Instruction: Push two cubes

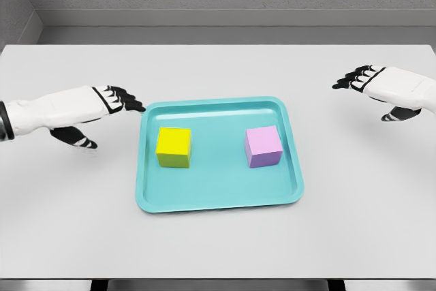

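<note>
A yellow cube [174,146] sits on the left half of a teal tray [218,195], and a pink cube [263,146] sits on its right half. The two cubes stand apart with a gap between them. My left hand [112,110] hovers just off the tray's upper left corner, fingers extended flat and thumb hanging below, holding nothing. My right hand [371,90] floats well to the right of the tray, fingers stretched toward the centre, also holding nothing. Neither hand touches a cube.
The tray lies in the middle of a white table [218,66]. A grey wall and floor run behind the table's far edge.
</note>
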Controlling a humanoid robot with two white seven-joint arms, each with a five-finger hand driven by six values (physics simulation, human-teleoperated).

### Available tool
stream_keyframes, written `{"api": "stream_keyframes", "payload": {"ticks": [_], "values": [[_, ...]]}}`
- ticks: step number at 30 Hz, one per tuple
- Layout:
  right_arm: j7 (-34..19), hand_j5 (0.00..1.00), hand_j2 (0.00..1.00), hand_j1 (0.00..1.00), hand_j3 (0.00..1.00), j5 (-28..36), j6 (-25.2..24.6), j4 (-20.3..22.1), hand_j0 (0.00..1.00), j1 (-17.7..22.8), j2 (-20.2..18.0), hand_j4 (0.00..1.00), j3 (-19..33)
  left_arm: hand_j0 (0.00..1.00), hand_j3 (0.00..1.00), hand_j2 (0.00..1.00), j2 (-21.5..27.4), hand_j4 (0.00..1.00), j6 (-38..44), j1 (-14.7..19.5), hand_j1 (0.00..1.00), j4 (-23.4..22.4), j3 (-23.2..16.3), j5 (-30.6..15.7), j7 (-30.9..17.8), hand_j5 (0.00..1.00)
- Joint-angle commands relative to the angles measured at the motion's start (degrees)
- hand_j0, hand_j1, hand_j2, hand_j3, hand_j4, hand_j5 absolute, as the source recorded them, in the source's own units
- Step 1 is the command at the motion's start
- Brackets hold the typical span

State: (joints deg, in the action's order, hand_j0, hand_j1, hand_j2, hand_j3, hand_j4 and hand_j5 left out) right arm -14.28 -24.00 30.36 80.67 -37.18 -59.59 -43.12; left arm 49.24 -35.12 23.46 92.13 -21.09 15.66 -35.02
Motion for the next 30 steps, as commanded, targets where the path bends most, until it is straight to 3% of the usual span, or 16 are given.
{"api": "stream_keyframes", "payload": {"ticks": [1, 7, 9, 12, 13, 16, 17, 19, 21, 25, 30], "values": [[0.48, 1.0, 1.0, 1.0, 1.0, 0.27, -0.04, 0.11, 1.0, 0.0, -0.09, 1.0, 0.05, 1.0, 1.0, 1.0, 1.39, 1.0, 0.12, 0.26, 1.0, 0.86, 0.08, 4.55, 0.02, 1.0], [0.66, 1.0, 1.0, 1.0, 1.0, 0.98, -0.48, -0.07, 1.0, -0.44, -4.13, 1.0, 0.14, 0.97, 0.97, 0.97, 1.57, 0.97, 0.12, 0.44, 0.97, 1.56, -0.54, 9.13, 0.02, 0.97], [0.66, 1.0, 1.0, 1.0, 1.0, 0.98, -0.65, -0.07, 1.0, -0.44, -4.22, 1.0, -0.04, 0.72, 0.72, 0.72, 1.57, 0.72, 0.12, 0.27, 0.72, 1.56, -0.89, 8.86, 0.02, 0.72], [0.39, 0.94, 0.94, 0.94, 0.94, 0.8, -2.94, 0.02, 0.94, -0.44, -4.31, 0.94, -0.04, 0.5, 0.5, 0.5, 1.56, 0.5, 0.12, 0.35, 0.5, 1.65, -4.05, 9.3, 0.02, 0.5], [0.13, 0.85, 0.85, 0.85, 0.85, 0.71, -2.68, 0.19, 0.85, -0.44, -4.31, 0.85, -0.04, 0.45, 0.45, 0.45, 1.74, 0.45, 0.12, 0.35, 0.45, 1.82, -4.14, 9.3, 0.02, 0.45], [-0.14, 0.67, 0.67, 0.67, 0.67, 0.62, -2.15, 1.86, 0.67, -0.44, -4.22, 0.67, -0.48, 0.45, 0.45, 0.45, 3.06, 0.45, 0.12, 0.27, 0.45, 4.72, -5.19, 9.65, 0.02, 0.45], [-0.22, 0.61, 0.61, 0.61, 0.61, 0.62, -2.06, 2.21, 0.61, -0.53, -4.22, 0.61, -1.0, 0.45, 0.45, 0.45, 4.11, 0.45, 0.12, 0.44, 0.45, 6.66, -5.81, 12.37, 0.02, 0.45], [-0.31, 0.56, 0.56, 0.56, 0.56, 0.54, -2.06, 3.44, 0.56, -0.53, -3.96, 0.56, -1.36, 0.45, 0.45, 0.45, 5.96, 0.45, 0.12, 0.7, 0.45, 7.01, -5.81, 12.91, 0.02, 0.45], [-3.83, 0.35, 0.35, 0.35, 0.35, 0.62, 1.98, 3.71, 0.35, -0.53, -3.61, 0.35, -1.8, 0.45, 0.45, 0.45, 7.01, 0.45, 0.12, 0.88, 0.45, 7.71, -5.9, 15.27, 0.02, 0.45], [-9.27, 0.18, 0.18, 0.18, 0.18, 0.54, 4.64, 3.8, 0.18, -0.62, -3.34, 0.18, -1.8, 0.45, 0.45, 0.45, 4.91, 0.45, 0.12, 1.67, 0.45, 7.89, -6.34, 20.11, 0.02, 0.45], [-20.72, 0.13, 0.13, 0.13, 0.13, 0.27, 4.64, 3.88, 0.13, -3.25, -1.23, 0.13, -1.8, 0.45, 0.45, 0.45, 0.86, 0.45, 0.12, 1.67, 0.45, 7.45, -7.13, 23.19, 0.02, 0.45]]}}
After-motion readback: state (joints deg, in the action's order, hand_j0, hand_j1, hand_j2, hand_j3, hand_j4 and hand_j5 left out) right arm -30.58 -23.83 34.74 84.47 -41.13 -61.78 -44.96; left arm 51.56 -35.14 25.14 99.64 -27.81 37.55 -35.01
